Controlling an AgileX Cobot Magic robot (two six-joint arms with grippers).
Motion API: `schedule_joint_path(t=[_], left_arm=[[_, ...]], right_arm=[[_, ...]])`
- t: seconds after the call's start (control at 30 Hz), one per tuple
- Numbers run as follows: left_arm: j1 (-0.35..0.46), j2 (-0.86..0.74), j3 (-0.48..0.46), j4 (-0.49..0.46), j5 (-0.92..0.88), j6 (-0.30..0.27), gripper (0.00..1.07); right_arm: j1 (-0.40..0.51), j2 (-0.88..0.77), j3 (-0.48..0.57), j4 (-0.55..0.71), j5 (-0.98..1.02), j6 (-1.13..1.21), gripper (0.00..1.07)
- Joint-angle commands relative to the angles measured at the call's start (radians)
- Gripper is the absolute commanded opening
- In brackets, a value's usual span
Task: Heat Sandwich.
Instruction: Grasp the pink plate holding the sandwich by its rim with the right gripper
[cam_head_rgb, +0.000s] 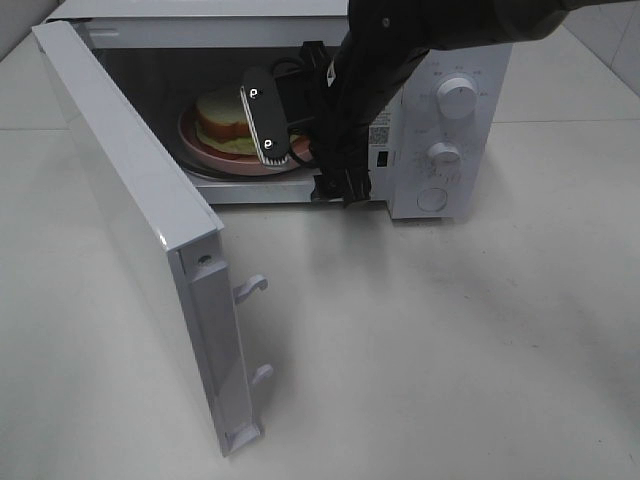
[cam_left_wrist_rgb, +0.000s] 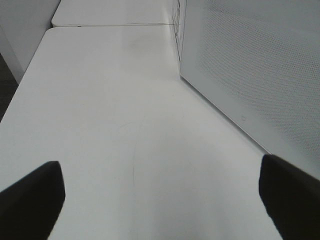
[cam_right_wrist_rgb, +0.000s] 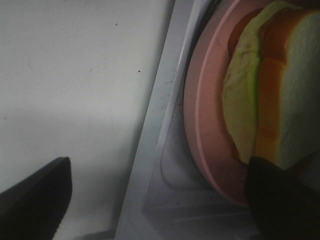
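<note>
The sandwich lies flat on the pink plate inside the microwave, whose door stands wide. The right fingers are in the microwave's mouth, spread apart and holding nothing; the sandwich is just inward of them, one finger at its near edge, touching or not I cannot tell. The left fingers, also spread and empty, hang over the worktop outside the door, so that arm looks nearer for shutting it.

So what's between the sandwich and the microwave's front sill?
The bare rim of the pink plate that the sandwich lies on, then the microwave sill itself; the right wrist view shows it.
</note>
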Motion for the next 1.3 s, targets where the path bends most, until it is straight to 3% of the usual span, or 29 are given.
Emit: schedule_joint_path(t=[0.03, 0.23, 0.63, 0.8, 0.83, 0.9, 0.93, 0.97, 1.0, 1.3], left_arm=[[0.003, -0.027, 0.003, -0.005, -0.009, -0.002, 1.03], [0.003, -0.027, 0.003, -0.005, -0.009, -0.002, 1.03], [0.003, -0.027, 0.003, -0.003, -0.009, -0.003, 1.03], [0.003, -0.027, 0.003, 0.008, -0.009, -0.003, 1.03], [0.003, -0.027, 0.003, 0.010, -0.009, -0.004, 1.03], [0.003, -0.027, 0.003, 0.014, -0.009, -0.005, 1.03], [0.003, -0.027, 0.003, 0.014, -0.009, -0.005, 1.03], [0.003, -0.027, 0.003, 0.015, -0.009, -0.005, 1.03], [0.003, -0.027, 0.003, 0.015, -0.009, -0.005, 1.03], [0.003, -0.027, 0.003, 0.015, -0.009, -0.005, 1.03]], right_arm=[[0.003, 0.048, -0.046, 0.003, -0.008, 0.002, 0.88], [0.003, 0.154, -0.168, 0.003, 0.000, 0.009, 0.87], [0.000, 0.274, -0.293, 0.003, 0.033, 0.036, 0.83], [0.000, 0.291, -0.299, 0.033, 0.045, 0.045, 0.64], [0.000, 0.292, -0.299, 0.033, 0.051, 0.046, 0.47], [-0.004, 0.292, -0.299, 0.032, 0.054, 0.053, 0.29], [-0.004, 0.292, -0.299, 0.032, 0.054, 0.053, 0.29], [-0.008, 0.292, -0.299, 0.033, 0.057, 0.067, 0.10], [-0.008, 0.292, -0.299, 0.032, 0.062, 0.072, 0.00], [-0.010, 0.286, -0.299, 0.033, 0.076, 0.077, 0.00]])
